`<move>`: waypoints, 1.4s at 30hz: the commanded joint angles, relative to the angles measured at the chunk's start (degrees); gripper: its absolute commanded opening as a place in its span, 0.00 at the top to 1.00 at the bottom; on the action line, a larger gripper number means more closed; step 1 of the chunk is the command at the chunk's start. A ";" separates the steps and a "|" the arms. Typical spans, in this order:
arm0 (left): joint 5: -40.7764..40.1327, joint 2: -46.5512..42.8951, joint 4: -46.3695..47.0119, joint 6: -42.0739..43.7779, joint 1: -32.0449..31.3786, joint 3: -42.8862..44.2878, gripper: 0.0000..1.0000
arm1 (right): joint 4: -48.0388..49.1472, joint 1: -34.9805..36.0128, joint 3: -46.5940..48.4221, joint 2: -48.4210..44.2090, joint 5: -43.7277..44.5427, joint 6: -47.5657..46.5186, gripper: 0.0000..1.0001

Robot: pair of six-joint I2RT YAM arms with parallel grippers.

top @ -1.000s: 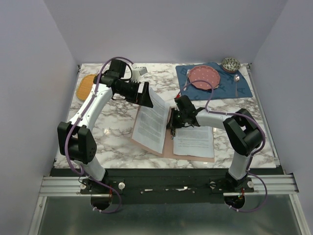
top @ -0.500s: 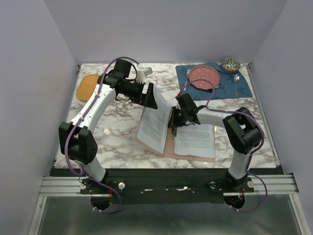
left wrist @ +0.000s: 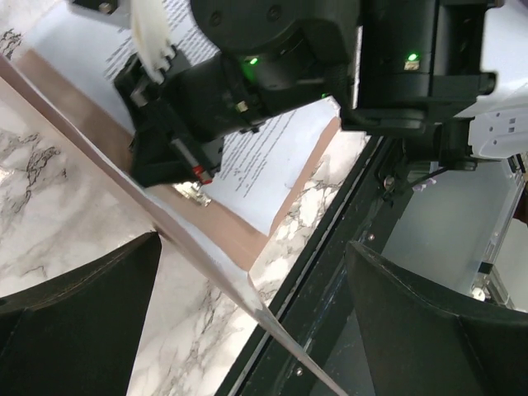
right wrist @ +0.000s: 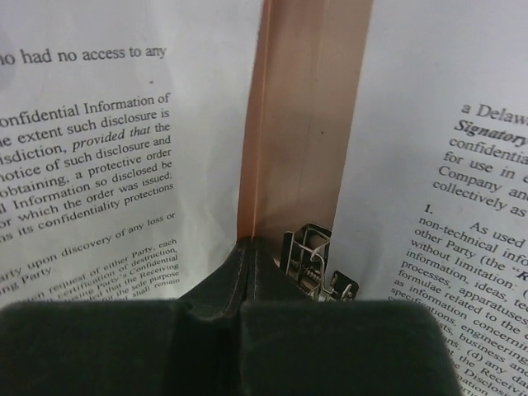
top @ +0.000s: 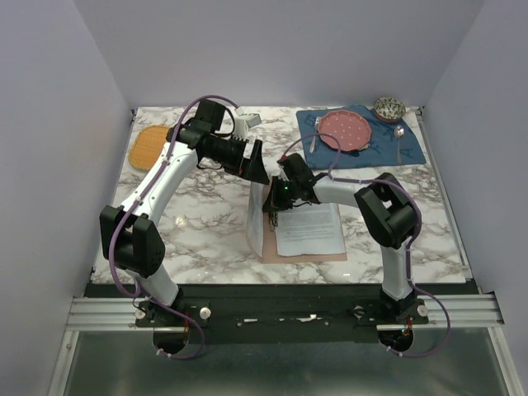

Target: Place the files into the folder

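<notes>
The pinkish-brown folder (top: 307, 256) lies open mid-table. Its left flap (top: 255, 216) stands almost upright. One of the files (top: 309, 229) lies flat on the right half; the other (right wrist: 82, 165) rests against the raised flap. My left gripper (top: 256, 169) is open at the flap's top. In the left wrist view the flap's edge (left wrist: 206, 264) runs between the wide-apart fingers (left wrist: 74, 313). My right gripper (top: 275, 206) is shut, its tip (right wrist: 247, 247) pressed at the folder's spine (right wrist: 305, 107) beside the metal clip (right wrist: 318, 264).
An orange woven mat (top: 147, 144) lies at the back left. A blue placemat (top: 412, 150) at the back right carries a pink plate (top: 345, 129), a spoon (top: 399, 140) and a patterned bowl (top: 388, 107). The table's front edge (left wrist: 330, 247) runs close below the folder.
The left flap has risen from a low slant to nearly upright as my left gripper moved right. The folder and my right gripper have shifted left.
</notes>
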 commanded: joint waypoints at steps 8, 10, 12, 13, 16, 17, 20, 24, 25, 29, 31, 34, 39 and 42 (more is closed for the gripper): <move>0.59 -1.29 -0.28 -0.64 0.45 0.47 0.01 | 1.10 7.19 16.03 10.20 -0.72 12.58 0.97; 0.32 -1.29 -0.11 -0.47 0.98 0.30 0.01 | 2.24 7.10 17.18 10.29 0.42 14.27 0.96; -0.29 -1.11 -0.02 -0.21 1.51 -0.05 0.01 | 2.24 6.75 18.94 9.94 1.48 15.06 0.94; -0.47 -1.03 -0.02 -0.03 2.12 -0.23 0.01 | 1.81 6.32 19.21 8.81 2.44 14.63 0.92; -0.82 -0.76 -0.19 0.59 3.35 -0.93 0.01 | -0.73 3.16 18.16 5.99 3.76 11.38 0.72; -0.73 -0.76 -0.28 0.76 3.96 -1.28 0.01 | -1.00 2.19 17.02 3.46 4.12 9.46 0.65; -0.73 -0.67 0.07 0.76 4.41 -1.81 0.01 | -2.23 -2.64 12.98 -1.64 4.74 5.68 0.57; -0.38 -0.24 1.47 0.32 4.23 -3.30 0.01 | -3.99 -10.01 6.74 -9.45 7.63 1.10 0.55; -0.64 0.11 1.74 0.32 4.06 -3.48 0.01 | -4.52 -11.17 5.51 -10.88 8.68 0.13 0.54; -3.45 3.10 2.70 1.28 2.39 -4.27 0.01 | -6.54 -15.13 -0.63 -17.47 11.94 -5.40 0.53; -7.39 4.16 3.32 1.90 1.08 -4.71 0.01 | -7.33 -15.93 -2.31 -20.28 13.34 -6.55 0.53; -11.71 5.92 2.36 4.35 0.63 -4.80 0.01 | -8.91 -15.93 -5.57 -21.61 14.14 -8.05 0.53; -18.22 3.55 -0.19 8.66 2.38 -7.52 0.01 | -9.53 -15.93 -10.66 -22.14 14.32 -8.58 0.53; -20.67 0.56 -0.55 11.39 4.14 -11.12 0.01 | -9.36 -15.84 -13.57 -22.49 14.14 -8.93 0.53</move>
